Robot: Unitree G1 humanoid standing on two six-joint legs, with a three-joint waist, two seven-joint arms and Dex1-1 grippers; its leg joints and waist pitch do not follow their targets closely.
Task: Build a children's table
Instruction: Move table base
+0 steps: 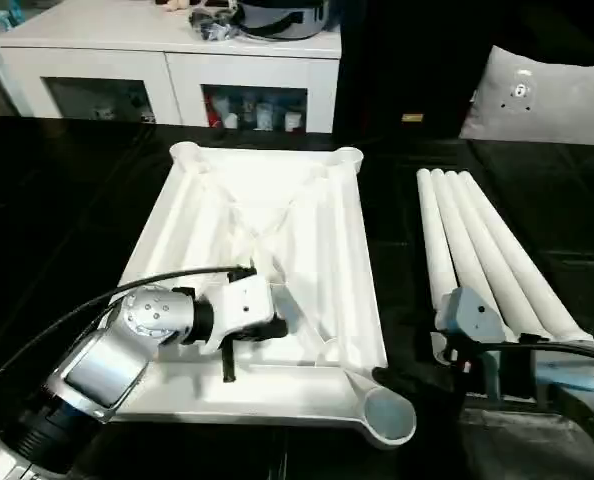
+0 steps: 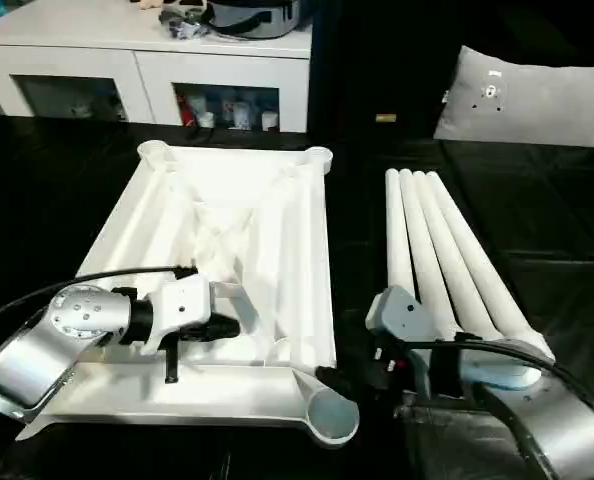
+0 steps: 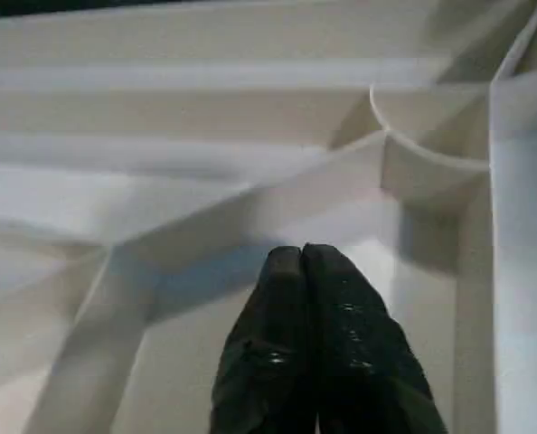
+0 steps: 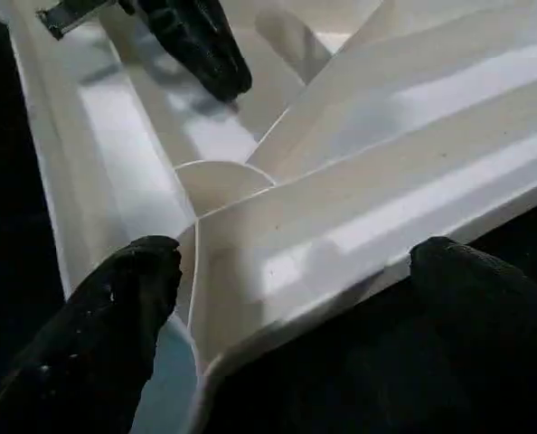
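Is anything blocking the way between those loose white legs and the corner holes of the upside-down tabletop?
Only the right end effector lies between the legs and the tabletop, at the near end; the rest is bare dark surface. The right end effector sits open around the near right corner socket.

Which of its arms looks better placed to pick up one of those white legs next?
Probably the right: its open right pincer sits beside the legs. The left pincer is shut, over the upturned tabletop.

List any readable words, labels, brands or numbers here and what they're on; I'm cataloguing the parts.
None can be read.
Small yellow tag on the dark wall: too small to read.
Packages behind the cabinet's glass doors: print blurred.
Tabletop and legs: plain white, no markings.
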